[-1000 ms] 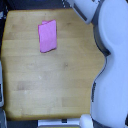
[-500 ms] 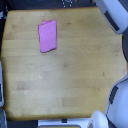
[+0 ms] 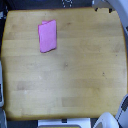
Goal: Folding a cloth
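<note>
Could see the jaws at the top right of this shot, over the table's far edge, and they were open. All else that showed of the robot was bits at the frame edges: a pale rounded piece (image 3: 107,121) poking in at the bottom near the table's corner on the exterior view's right, and a light grey curved part (image 3: 116,7) up at the top corner on that same side. Both were cut off by the frame, so which part of the arm or body they were, I couldn't tell. Neither one was over the cloth or touching it.

The cloth (image 3: 47,36) was lying flat on the wooden table (image 3: 75,75), up toward the far edge and closer to the exterior view's left than the right. Pink-magenta, roughly rectangular, longer top to bottom than across, tilted just a little. Its top edge looked slightly uneven, with a small step at one corner, maybe a layer peeking out, but it was too blurry to be sure.

Past the far edge it was just dark, with a small whitish thing (image 3: 66,3) at the top middle that I couldn't make out. A pale strip (image 3: 64,123) showed under the near edge, also cropped.
</note>
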You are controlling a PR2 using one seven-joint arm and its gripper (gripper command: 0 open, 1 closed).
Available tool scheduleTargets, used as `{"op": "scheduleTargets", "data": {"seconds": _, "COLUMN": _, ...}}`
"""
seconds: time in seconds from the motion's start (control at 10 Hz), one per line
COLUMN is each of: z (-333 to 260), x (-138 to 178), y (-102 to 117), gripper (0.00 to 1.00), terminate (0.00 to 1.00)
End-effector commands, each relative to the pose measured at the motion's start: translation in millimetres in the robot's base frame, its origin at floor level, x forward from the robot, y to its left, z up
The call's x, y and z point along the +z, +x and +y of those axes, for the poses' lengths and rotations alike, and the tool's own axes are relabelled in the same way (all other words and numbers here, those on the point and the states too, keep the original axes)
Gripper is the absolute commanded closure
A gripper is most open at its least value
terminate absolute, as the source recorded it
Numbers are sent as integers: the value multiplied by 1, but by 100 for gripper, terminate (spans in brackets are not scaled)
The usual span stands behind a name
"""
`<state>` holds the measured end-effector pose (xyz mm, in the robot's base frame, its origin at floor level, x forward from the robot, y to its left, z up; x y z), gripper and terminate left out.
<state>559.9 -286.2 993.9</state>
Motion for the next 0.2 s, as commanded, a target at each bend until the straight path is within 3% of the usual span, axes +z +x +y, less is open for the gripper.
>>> {"op": "scheduleTargets", "data": {"seconds": 0.0, "z": -57, "x": -44, "y": -49, "gripper": 0, "terminate": 0}}
{"op": "scheduleTargets", "data": {"seconds": 0.1, "z": -53, "x": -56, "y": -56, "gripper": 0, "terminate": 100}}
